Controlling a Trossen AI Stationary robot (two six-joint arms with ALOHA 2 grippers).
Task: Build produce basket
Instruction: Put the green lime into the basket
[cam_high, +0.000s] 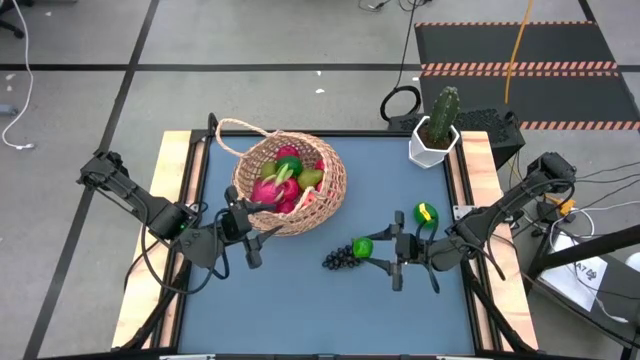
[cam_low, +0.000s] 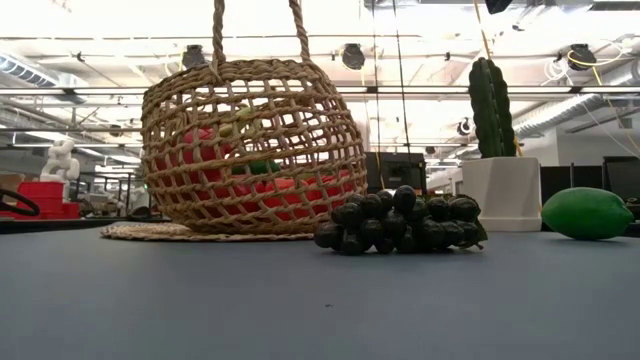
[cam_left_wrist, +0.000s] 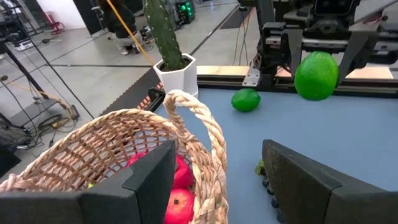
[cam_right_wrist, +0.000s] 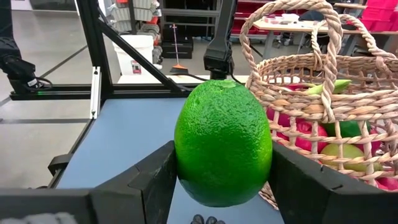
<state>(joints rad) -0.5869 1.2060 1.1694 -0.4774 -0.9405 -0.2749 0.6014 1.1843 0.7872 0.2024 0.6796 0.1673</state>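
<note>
Nearest my right wrist camera is the lime (cam_right_wrist: 222, 151), filling the middle of the frame, clenched between the right gripper's (cam_high: 378, 255) two dark fingers (cam_right_wrist: 146, 180). From above I see that gripper at lower centre-right of the frame, with the green fruit held clear of the mat.

The basket (cam_high: 325, 190) is the biggest thing I have – tan wicker, sitting at upper centre of the high view on the blue table (cam_high: 300, 300), upright with its mouth facing up. The produce (cam_high: 285, 180) inside is red, pink and green, with a dragon fruit among it. The basket's loop handle (cam_left_wrist: 199, 124) rises right between my left gripper's (cam_high: 248, 232) fingers (cam_left_wrist: 152, 174), which stand part open above the basket and grip nothing.

The white hexagonal pot with a cactus (cam_high: 437, 130) stands at the upper right corner of the mat, well apart from the basket. The dark grape bunch (cam_high: 340, 258) lies on the mat just left of the held lime – directly between it and the basket's lower edge. A second lime (cam_high: 427, 213) lies right of centre, near the right arm.

Beyond the table I see grey floor, cables and a hazard-striped black mat (cam_high: 520, 45) at upper right.
</note>
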